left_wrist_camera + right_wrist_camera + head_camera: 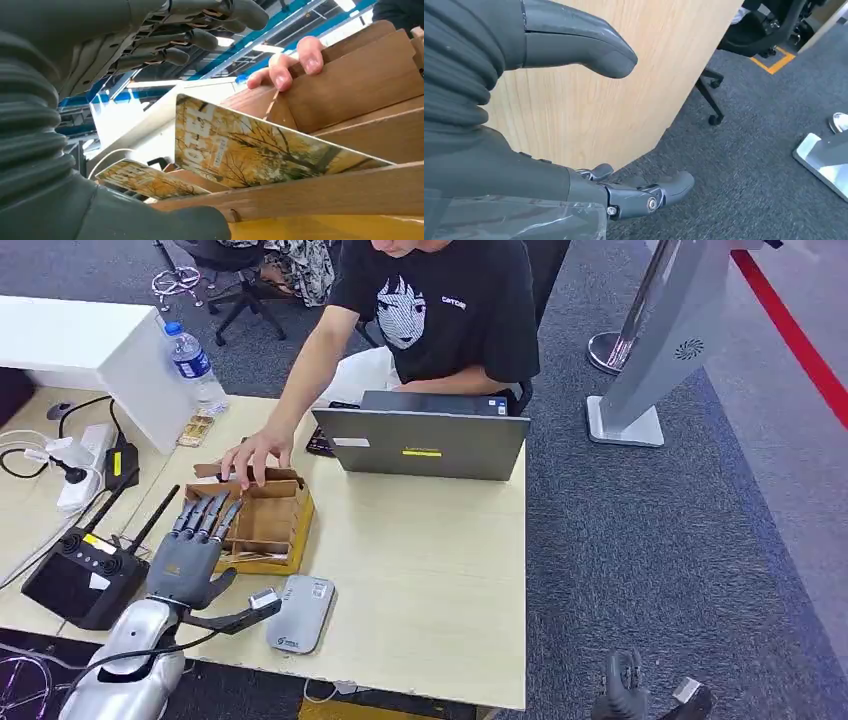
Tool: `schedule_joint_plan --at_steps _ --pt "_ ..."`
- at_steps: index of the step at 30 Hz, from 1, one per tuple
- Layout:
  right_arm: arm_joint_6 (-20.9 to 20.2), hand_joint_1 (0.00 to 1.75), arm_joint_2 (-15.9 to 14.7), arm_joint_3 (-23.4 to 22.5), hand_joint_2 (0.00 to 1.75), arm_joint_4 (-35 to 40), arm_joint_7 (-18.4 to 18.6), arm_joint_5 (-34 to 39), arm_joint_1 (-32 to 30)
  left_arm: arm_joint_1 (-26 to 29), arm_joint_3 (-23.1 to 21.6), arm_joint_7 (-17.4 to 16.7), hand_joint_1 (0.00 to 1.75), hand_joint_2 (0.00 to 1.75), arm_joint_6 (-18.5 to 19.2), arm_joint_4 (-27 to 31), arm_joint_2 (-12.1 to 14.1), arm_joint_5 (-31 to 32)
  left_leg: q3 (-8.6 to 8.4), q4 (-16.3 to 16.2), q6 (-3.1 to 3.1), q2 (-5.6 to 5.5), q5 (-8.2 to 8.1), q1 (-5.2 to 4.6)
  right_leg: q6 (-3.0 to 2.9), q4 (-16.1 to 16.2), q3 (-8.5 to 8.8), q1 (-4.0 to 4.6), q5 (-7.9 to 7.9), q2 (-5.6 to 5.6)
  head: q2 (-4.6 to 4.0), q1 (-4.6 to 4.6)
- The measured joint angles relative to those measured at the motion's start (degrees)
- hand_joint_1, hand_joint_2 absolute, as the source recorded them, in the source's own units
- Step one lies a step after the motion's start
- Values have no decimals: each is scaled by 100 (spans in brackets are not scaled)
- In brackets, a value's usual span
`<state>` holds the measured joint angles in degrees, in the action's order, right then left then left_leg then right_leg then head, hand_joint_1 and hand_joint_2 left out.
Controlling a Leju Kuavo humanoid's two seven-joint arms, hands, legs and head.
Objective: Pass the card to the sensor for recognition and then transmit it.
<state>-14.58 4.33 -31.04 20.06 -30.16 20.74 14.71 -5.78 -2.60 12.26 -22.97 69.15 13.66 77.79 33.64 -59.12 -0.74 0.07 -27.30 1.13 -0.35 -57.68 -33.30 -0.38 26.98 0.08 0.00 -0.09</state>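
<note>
Wooden bench [430,570]: left hand [190,555] fingers [205,515] released over card [240,150] in box [265,525]; next, pinch it

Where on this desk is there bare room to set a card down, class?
The widest bare patch lies between the laptop, the card reader and the table's right edge. It is crowded around the wooden card box, where the left hand and a person's hand reach.
</note>
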Motion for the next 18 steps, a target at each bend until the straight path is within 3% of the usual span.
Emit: schedule_joint_plan --at_steps 6,8,10,18 --pt "-2 0 0 0 175 0 0 -2 0 -31 0 2 5 175 2 -96 0 0 0 0 0 0 0 0 0 0 0 0 0 0 0 0" --pt "-2 0 0 0 175 0 0 -2 0 -37 0 2 21 175 2 -114 0 0 0 0 0 0 0 0 0 0 0 0 0 0 0 0" --pt "-2 0 0 0 175 0 0 -2 1 -41 0 4 0 175 2 -138 0 0 0 0 0 0 0 0 0 0 0 0 0 0 0 -2" --pt "0 0 0 0 175 0 11 -13 10 -45 -2 175 0 175 26 -201 -13 -48 0 0 0 0 0 0 0 0 0 0 0 0 0 -2"
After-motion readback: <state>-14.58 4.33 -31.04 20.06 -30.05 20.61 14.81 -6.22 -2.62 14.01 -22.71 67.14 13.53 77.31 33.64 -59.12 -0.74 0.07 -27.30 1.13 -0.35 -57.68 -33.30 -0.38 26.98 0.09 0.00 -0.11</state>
